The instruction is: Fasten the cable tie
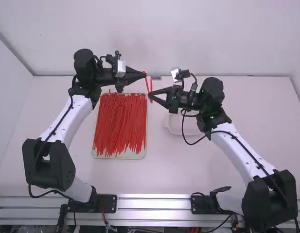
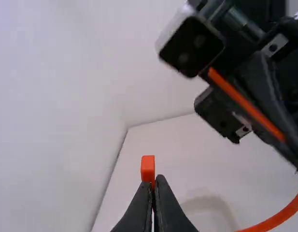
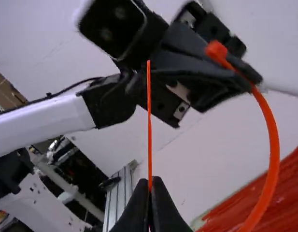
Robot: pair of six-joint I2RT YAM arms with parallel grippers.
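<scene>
Red cable tie (image 1: pixel 149 86) hangs bowed above the far right corner of the tray (image 1: pixel 118 156). My left gripper (image 2: pixel 152 181) is clamped just below its head, my right gripper (image 3: pixel 149 182) on the tail. I judge it light, springy and slick, so hold the tail near the tip.

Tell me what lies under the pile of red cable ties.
A pale flat tray lies under the pile of red cable ties, resting on the white table. Its rim shows; the ties cover its middle.
</scene>
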